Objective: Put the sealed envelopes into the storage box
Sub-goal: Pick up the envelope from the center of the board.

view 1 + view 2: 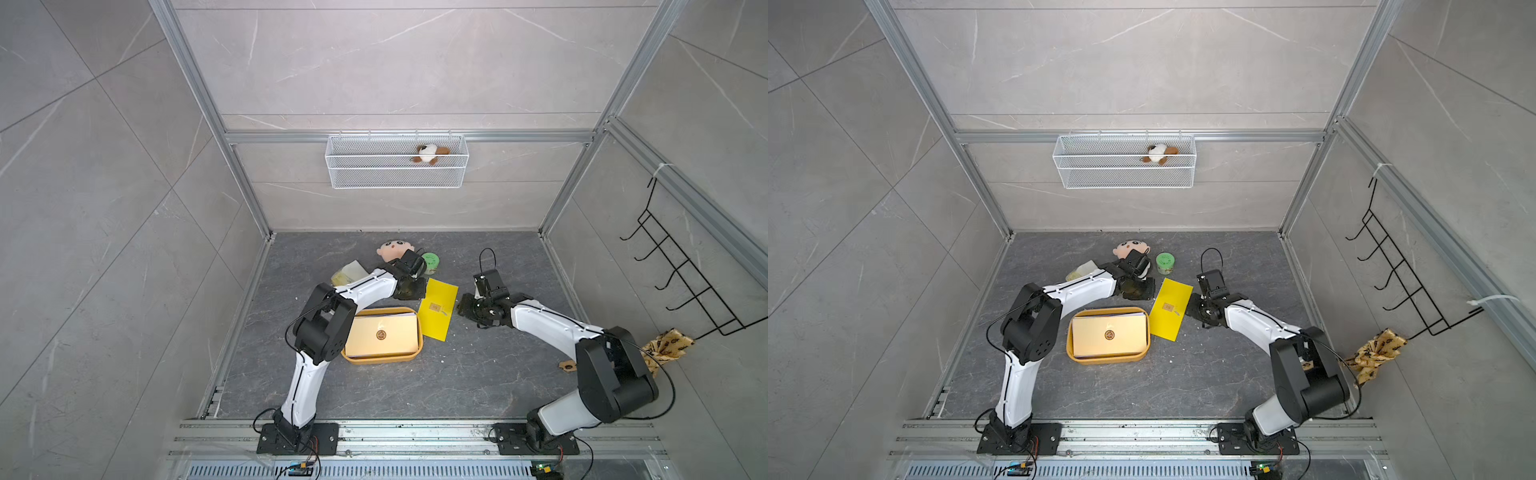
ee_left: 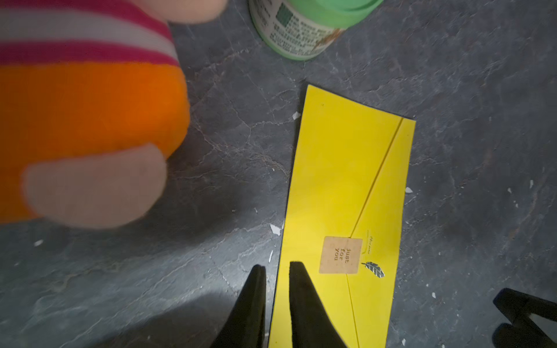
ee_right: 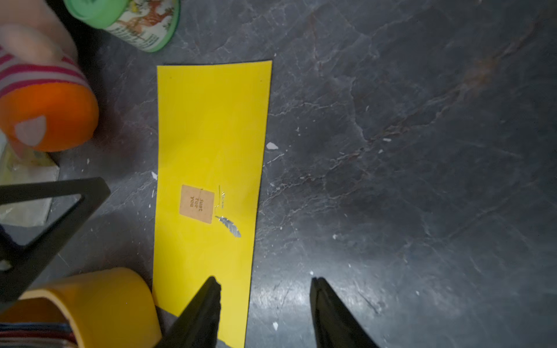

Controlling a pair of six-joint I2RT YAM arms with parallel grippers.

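Flat bright-yellow paper envelope (image 1: 438, 309): diagonal flap seam, square tan seal reading "just for you", silver feather print. Lies flat on floor between both pincers.
Left pincer (image 2: 275, 266): slim gap astride envelope's long edge, no grip evident.
Right pincer (image 3: 265, 281): half open, empty, one fingertip over envelope.
Shallow mustard-yellow plastic tray (image 1: 384, 360) just beside envelope, near left pincer.
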